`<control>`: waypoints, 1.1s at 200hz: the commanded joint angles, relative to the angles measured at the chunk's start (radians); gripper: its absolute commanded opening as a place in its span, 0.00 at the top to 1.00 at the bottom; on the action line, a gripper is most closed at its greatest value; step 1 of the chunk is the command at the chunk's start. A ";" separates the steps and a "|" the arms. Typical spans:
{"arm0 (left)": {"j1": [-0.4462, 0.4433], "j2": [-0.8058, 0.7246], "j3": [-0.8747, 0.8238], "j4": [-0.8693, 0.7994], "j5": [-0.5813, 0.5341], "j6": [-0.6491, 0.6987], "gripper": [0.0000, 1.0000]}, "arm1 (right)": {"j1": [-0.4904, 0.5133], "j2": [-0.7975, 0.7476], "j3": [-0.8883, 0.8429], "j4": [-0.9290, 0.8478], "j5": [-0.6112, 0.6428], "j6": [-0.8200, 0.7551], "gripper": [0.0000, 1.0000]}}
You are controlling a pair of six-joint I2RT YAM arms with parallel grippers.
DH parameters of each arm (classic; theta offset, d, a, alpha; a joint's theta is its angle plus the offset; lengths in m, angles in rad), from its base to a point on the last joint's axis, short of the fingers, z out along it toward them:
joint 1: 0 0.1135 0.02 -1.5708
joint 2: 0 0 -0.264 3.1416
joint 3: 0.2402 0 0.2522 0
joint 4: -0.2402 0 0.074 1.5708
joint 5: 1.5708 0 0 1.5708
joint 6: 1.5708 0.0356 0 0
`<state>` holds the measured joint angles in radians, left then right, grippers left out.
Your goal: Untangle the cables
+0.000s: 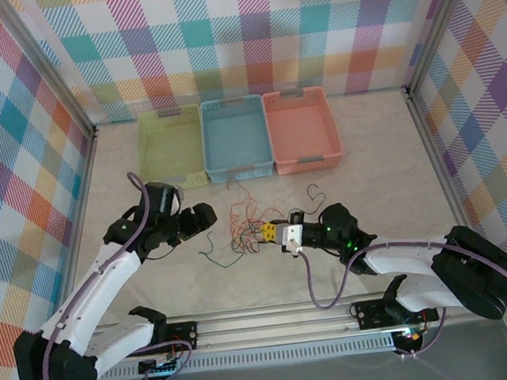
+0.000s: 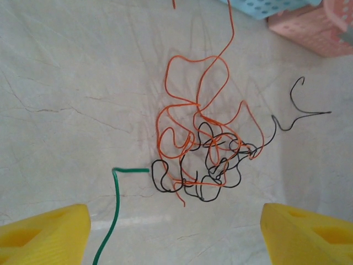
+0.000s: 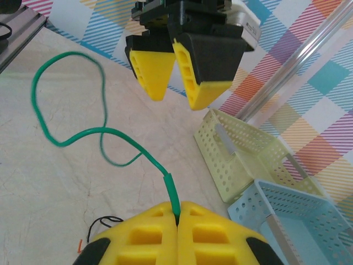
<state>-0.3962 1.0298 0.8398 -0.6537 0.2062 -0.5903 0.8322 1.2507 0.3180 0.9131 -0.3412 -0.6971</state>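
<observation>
The cables lie on the pale table in front of the baskets. Orange-red wire [image 2: 190, 105] and thin black wire [image 2: 218, 165] are knotted into one loose tangle [image 1: 246, 218]. A black end [image 2: 300, 113] trails off to the right. The dark green cable [image 2: 117, 201] runs apart from the tangle's left edge. My right gripper [image 3: 177, 212] is shut on one end of the green cable [image 3: 171, 190] and hovers well above the table, right of the tangle [image 1: 267, 234]. My left gripper [image 2: 176, 243] hovers open on the tangle's left [image 1: 209, 216], with nothing between its yellow fingers [image 2: 47, 237].
Three perforated baskets stand in a row at the back: yellow-green [image 1: 172, 146], blue [image 1: 235, 136] and pink [image 1: 301, 129]. Checked walls enclose the table on three sides. A metal rail [image 1: 276, 319] runs along the near edge by the arm bases.
</observation>
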 commanded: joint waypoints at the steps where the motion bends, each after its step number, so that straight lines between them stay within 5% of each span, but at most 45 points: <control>1: -0.008 0.027 -0.009 -0.007 0.033 0.072 0.21 | 0.005 0.005 -0.021 0.078 -0.016 -0.032 1.00; 63: -0.121 0.132 0.064 -0.127 -0.066 0.134 0.24 | 0.006 -0.047 -0.014 0.021 -0.022 -0.031 1.00; 220: -0.204 0.266 0.080 -0.130 -0.216 0.113 0.33 | 0.006 -0.066 -0.013 0.013 -0.018 -0.022 1.00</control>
<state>-0.5835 1.2816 0.8948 -0.7589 0.0235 -0.4782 0.8322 1.1984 0.3027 0.9184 -0.3416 -0.7189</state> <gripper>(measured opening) 0.697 0.061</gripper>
